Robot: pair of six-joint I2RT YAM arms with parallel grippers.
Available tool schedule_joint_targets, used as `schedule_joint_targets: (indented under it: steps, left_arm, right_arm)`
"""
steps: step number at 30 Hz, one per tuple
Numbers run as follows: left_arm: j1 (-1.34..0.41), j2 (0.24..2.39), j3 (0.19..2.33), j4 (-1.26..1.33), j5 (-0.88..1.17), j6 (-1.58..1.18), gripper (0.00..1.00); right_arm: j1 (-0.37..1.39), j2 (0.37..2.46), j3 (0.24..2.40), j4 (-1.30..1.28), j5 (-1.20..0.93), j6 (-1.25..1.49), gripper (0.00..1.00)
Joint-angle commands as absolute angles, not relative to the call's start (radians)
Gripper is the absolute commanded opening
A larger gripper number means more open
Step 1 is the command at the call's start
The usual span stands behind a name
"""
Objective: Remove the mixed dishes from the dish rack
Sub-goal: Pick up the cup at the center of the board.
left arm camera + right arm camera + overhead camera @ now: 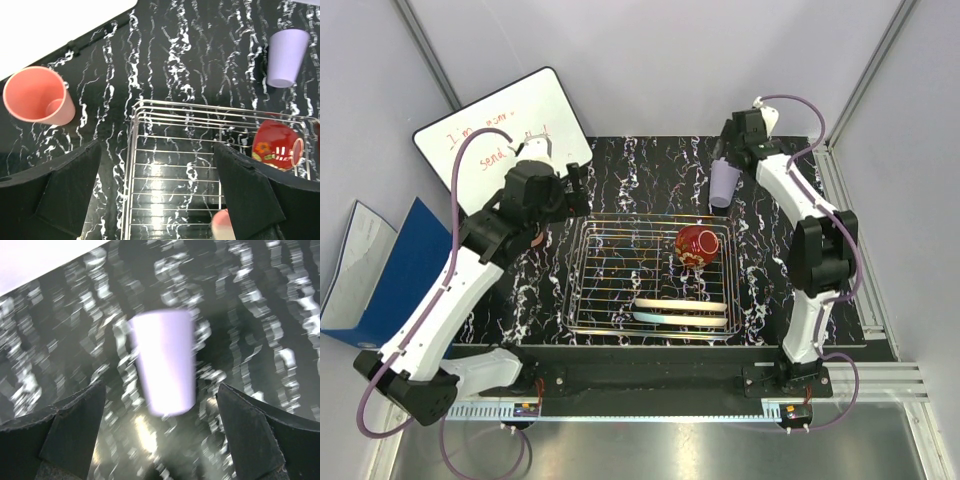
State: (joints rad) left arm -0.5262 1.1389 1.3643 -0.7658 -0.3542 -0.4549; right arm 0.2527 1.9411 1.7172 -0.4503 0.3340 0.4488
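2 of 5 dishes are out: the lavender cup (722, 183) sits on the table at the dish rack's (582, 280) 1 o'clock, the salmon-pink cup (37, 96) at its 10. The red bowl (696, 246) and 2 plates (680, 305) are yet to unload. The left gripper (156, 150) and right gripper (161, 386) both gape wide, holding nothing. On the whiteboard (510, 110), only "send" reads clearly in red

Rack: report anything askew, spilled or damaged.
The red bowl lies tipped on its side in the rack, toward its far right corner, rim facing sideways. Nothing spilled or broken shows.
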Motion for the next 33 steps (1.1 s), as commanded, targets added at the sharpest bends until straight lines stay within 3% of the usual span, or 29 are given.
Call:
schedule_joint_targets:
  steps: [1,24,27,28,29,33]
  left_arm:
    - [-0.529,1.101,1.345,-0.686,-0.402,-0.442,0.99]
    - [-0.537,1.155,1.289,-0.666,-0.333,-0.483,0.99]
    - [-0.537,1.154,1.279,-0.666,-0.330,-0.482,0.99]
    - [-0.537,1.152,1.276,-0.664,-0.328,-0.482,0.99]
    - [-0.537,1.149,1.275,-0.664,-0.328,-0.482,0.99]
    - [-0.537,1.140,1.273,-0.666,-0.327,-0.477,0.99]
  right_arm:
    - [0.207,2.026,1.885,-0.511,0.379,0.407,1.00]
    - [0.184,2.359,2.005,-0.647,0.285,0.425,1.00]
    - [0.184,2.358,1.993,-0.646,0.291,0.434,0.89]
    - [0.184,2.349,1.985,-0.640,0.298,0.434,0.81]
    - [0.186,2.341,1.979,-0.635,0.301,0.437,0.67]
    - [0.184,2.300,1.930,-0.614,0.328,0.440,0.40]
